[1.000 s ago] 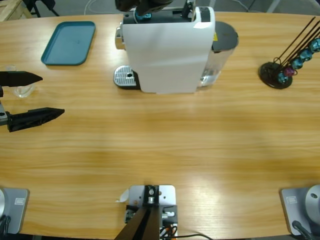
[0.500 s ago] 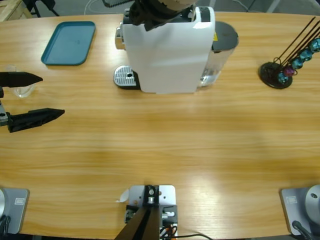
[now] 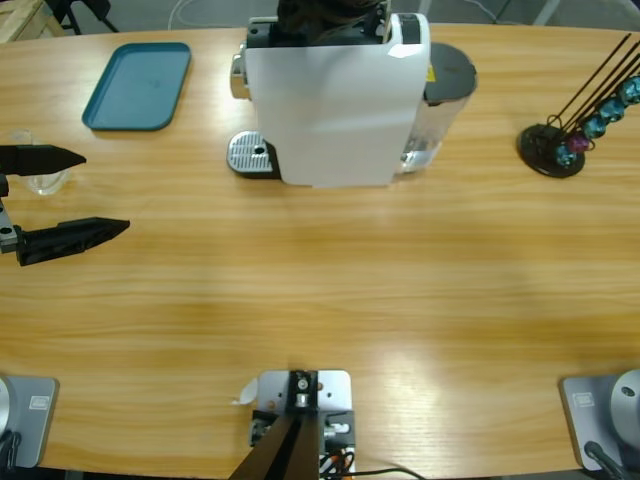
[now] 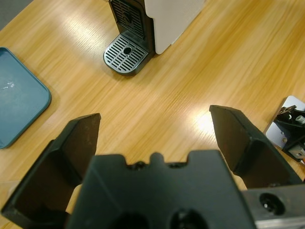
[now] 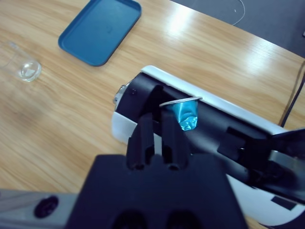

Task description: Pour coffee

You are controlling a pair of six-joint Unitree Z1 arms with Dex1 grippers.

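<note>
While the machine waits unloaded: a blue capsule (image 5: 185, 116) hangs at the open slot on top of the white coffee machine (image 3: 335, 100), its foil rim on edge and its body pointing sideways along the machine's top.
Capsule and right gripper: the right gripper (image 5: 157, 138) has its jaws pressed together just beside the capsule; whether they pinch it or only touch it I cannot tell.
Key relation: the capsule lies straight ahead of the right jaws, just past their tips, with its long axis running along the machine's top, so the right arm is by far the nearer.
Drip tray: the metal grille (image 4: 126, 51) at the machine's foot is bare, no cup on it.
Left gripper: the left gripper (image 3: 70, 195) is spread wide and empty, well apart from the machine at the table's left edge.
Glass cup: a clear cup (image 5: 25, 69) stands near those jaws.
Farther out: a blue tray (image 3: 137, 85) and a capsule rack (image 3: 575, 125).
</note>
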